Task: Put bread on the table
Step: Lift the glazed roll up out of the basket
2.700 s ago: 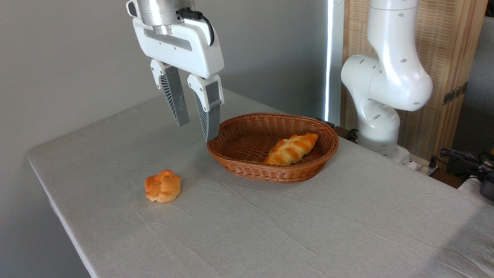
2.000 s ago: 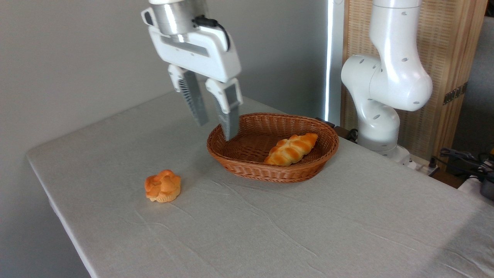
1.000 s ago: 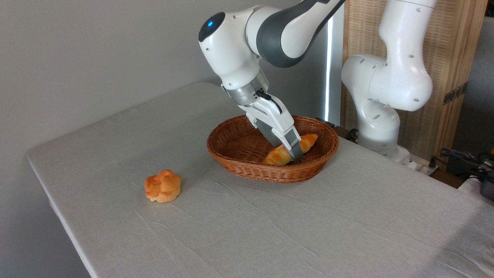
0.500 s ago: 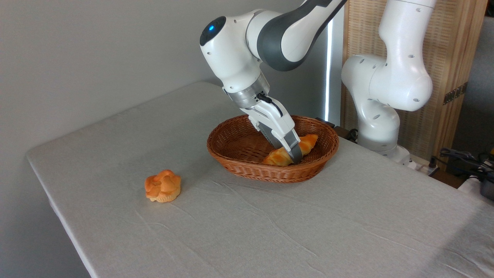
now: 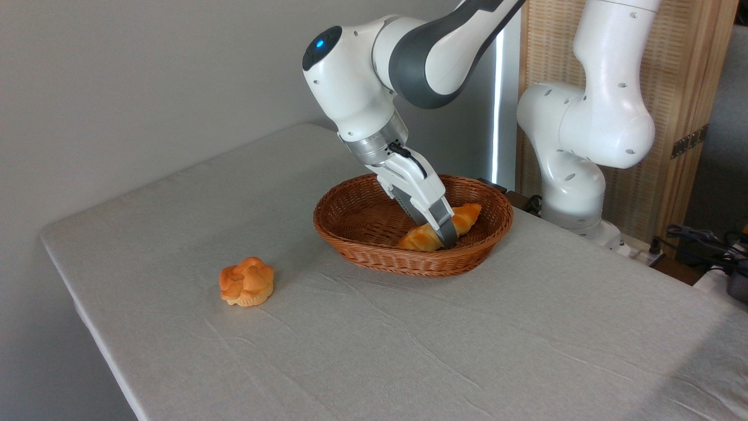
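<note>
The bread point(image 5: 467, 214), a golden braided loaf, lies in the right half of the brown wicker basket point(image 5: 380, 258) on the grey-clothed table point(image 5: 409, 345). My gripper point(image 5: 443, 233) reaches down into the basket at a slant and sits across the middle of the loaf. Its near finger point(image 5: 447, 234) covers the loaf's centre, and the far finger is hidden behind the bread. Both tapered ends of the loaf stick out on either side. The bread still rests on the basket floor, and I cannot see how tightly the jaws hold it.
A small flower-shaped orange bun point(image 5: 246, 282) sits on the cloth to the left of the basket. The arm's white base point(image 5: 575, 193) stands behind the basket at the right. Cables lie at the far right edge. The table's left edge drops off near the bun.
The gripper came from high at the left, swung right and dropped into the basket onto the bread. Over the last second it has barely shifted; the bread has not moved.
</note>
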